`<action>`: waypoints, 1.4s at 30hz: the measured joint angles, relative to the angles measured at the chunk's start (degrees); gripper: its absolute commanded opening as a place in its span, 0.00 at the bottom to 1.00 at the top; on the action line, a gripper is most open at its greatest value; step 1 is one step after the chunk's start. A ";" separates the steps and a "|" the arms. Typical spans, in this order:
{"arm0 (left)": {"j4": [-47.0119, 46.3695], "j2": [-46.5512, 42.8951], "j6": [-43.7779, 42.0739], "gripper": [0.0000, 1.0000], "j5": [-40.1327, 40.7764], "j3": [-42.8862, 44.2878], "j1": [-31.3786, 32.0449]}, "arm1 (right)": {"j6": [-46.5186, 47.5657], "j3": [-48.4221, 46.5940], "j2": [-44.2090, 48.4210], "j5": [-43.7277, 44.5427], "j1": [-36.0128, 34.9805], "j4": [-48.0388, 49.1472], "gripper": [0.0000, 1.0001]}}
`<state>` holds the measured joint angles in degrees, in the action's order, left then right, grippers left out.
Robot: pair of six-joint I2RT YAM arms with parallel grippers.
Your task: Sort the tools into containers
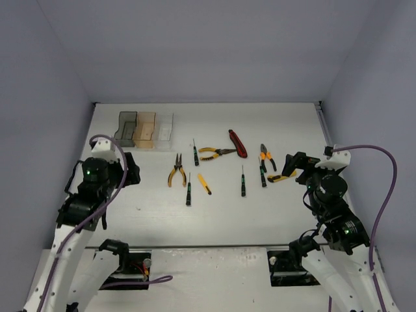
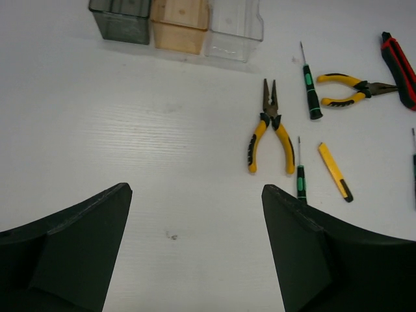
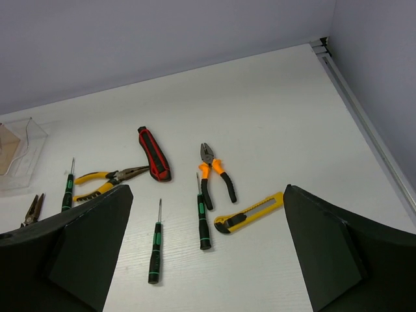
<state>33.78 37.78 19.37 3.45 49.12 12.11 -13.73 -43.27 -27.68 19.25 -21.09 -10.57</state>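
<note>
So far nothing binned: both pincers wide, tools loose

Nearest me, the left gripper (image 2: 195,195) hangs high over the bare table (image 2: 130,130), fingers spread wide and empty. The right gripper (image 3: 205,192) is just as wide, tilted down at its cluster. I judge both are poised to drop onto a tool. Ahead of the right one lie the yellow utility knife (image 3: 250,213) at one o'clock and the orange-handled pliers (image 3: 214,172) at twelve. The yellow-handled long-nose pliers (image 2: 270,130) sit at the left gripper's one o'clock, apart from their neighbours, so easy to pick singly. Farthest, around twelve, the smoky grey bin (image 2: 120,16), amber bin (image 2: 179,23) and clear bin (image 2: 234,26) stand side by side, probably one per kind.
</note>
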 measured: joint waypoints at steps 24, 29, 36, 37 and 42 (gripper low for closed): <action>-3.05 64.40 13.24 0.78 1.46 29.13 14.06 | -1.31 0.70 0.32 -2.51 -0.46 -0.20 1.00; -3.63 71.58 13.25 0.78 1.87 31.72 14.15 | -1.31 0.74 0.55 -3.02 -0.75 -0.20 1.00; -3.81 76.23 13.70 0.61 2.79 32.43 14.19 | -1.41 0.74 0.57 -3.29 -0.73 -0.20 1.00; -3.88 76.40 13.69 0.50 2.92 32.69 14.19 | -1.42 0.74 0.57 -3.30 -0.73 -0.20 1.00; -4.50 76.89 13.90 0.16 3.13 32.97 14.69 | -1.44 0.74 0.59 -3.28 -0.76 -0.20 1.00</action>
<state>29.27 114.67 33.28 6.58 82.09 26.80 -15.18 -42.52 -27.09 15.96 -21.85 -10.76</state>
